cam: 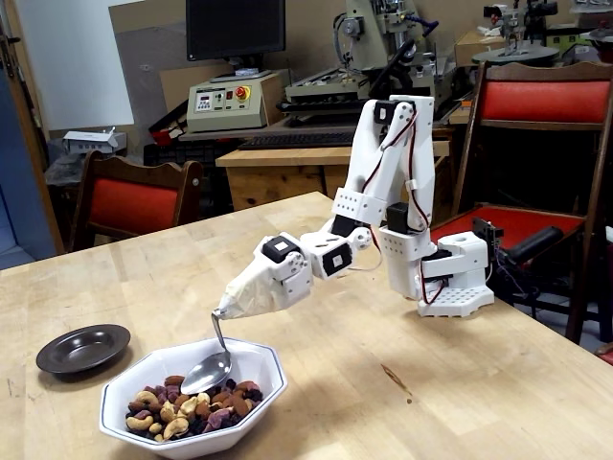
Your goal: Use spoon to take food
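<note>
The white arm reaches left and down over a white octagonal bowl point(259, 362) at the table's front left. Its gripper point(226, 309) is wrapped in white tape and shut, with the thin bent handle of the silver spoon point(208, 372) sticking out of the tip of the tape. The spoon's oval bowl hangs tilted inside the white bowl, its tip touching or just above the food point(182, 407). The food is a heap of pale cashews, brown nuts and dark purple-red dried fruit filling most of the bowl. The spoon's bowl looks empty.
A small dark saucer point(83, 348) sits on the wooden table point(383, 402) left of the white bowl. The arm's base point(458, 278) stands near the table's right edge. Red chairs and a workbench with machines stand behind the table.
</note>
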Available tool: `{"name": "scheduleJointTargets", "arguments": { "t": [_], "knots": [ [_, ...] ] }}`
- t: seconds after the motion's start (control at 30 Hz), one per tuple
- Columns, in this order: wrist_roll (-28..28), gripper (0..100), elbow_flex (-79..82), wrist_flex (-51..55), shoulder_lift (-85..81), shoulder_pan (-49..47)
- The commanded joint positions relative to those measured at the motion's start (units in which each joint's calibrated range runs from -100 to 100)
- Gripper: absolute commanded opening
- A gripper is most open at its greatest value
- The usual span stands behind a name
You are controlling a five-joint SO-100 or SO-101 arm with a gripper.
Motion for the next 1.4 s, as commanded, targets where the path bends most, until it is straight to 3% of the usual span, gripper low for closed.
{"name": "scheduleJointTargets", "arguments": {
  "t": [0.0,0.43,1.37],
  "knots": [
    [0.1,4,-5.3,-0.1,1.9,0.4],
    [-0.1,4,-14.9,-0.1,8.5,0.3],
    [0.1,4,-14.4,-0.3,8.0,0.4]
  ]
}}
